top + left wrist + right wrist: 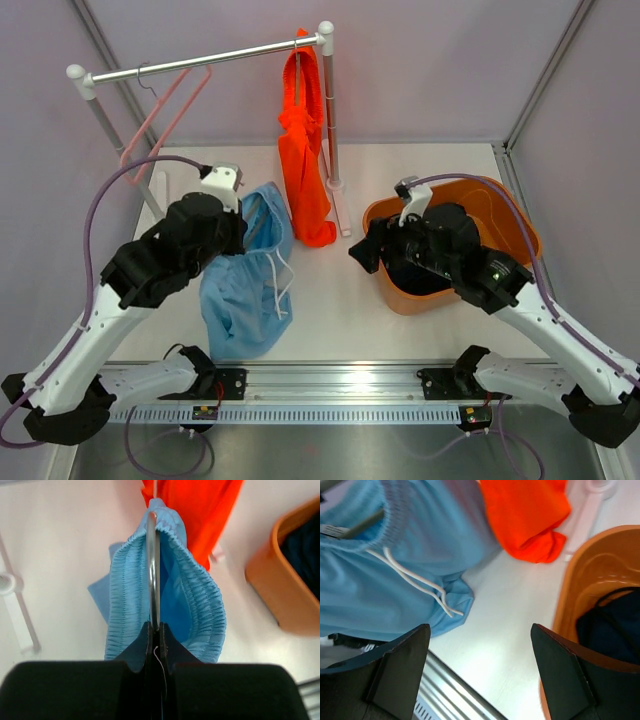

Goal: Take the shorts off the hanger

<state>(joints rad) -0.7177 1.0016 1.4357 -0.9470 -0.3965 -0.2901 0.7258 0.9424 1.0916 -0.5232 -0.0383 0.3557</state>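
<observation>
The left gripper clenches the hanger wire inside the light blue shorts waistband, while the right gripper, released, hovers to their right beside the tub.

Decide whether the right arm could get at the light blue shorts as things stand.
Probably yes: the right end effector is open, facing the light blue shorts, with only bare table between; the orange shorts hang off to one side.

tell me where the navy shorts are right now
In the top view, the navy shorts lie inside the orange tub on the right of the table, beneath the right claw.
</observation>
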